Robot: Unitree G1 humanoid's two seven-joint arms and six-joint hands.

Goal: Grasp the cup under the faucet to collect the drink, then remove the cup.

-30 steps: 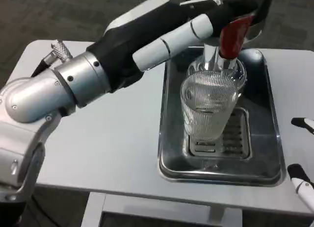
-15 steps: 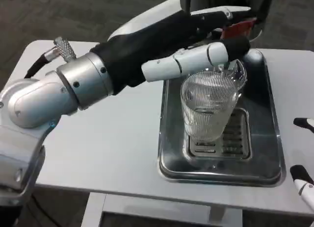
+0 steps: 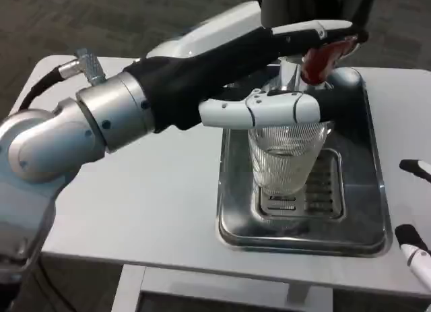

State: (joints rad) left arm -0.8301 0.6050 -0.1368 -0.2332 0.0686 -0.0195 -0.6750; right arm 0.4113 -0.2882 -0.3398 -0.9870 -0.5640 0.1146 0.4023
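Note:
A clear ribbed glass cup (image 3: 286, 165) stands upright on the slotted grate (image 3: 316, 194) of the steel drip tray (image 3: 232, 191), under the silver faucet (image 3: 289, 75). The faucet's red lever (image 3: 328, 56) is tilted to the right. My left hand (image 3: 296, 69) reaches in from the left. One finger lies along the top of the lever. Another white and black finger (image 3: 269, 111) stretches across just above the cup's rim, apart from the first. It grips nothing. The fingertips (image 3: 412, 168) of my right hand (image 3: 414, 207) show spread at the right edge, beside the tray.
My left forearm (image 3: 114, 116) crosses the white table (image 3: 148, 191) from the lower left and hides the tray's back left corner. The table's front edge runs just below the tray. Dark carpet lies beyond the table.
My left hand has dropped and spread. Its lower finger now crosses over the cup's rim. The red lever has swung from standing up to tilting right. The cup stays put.

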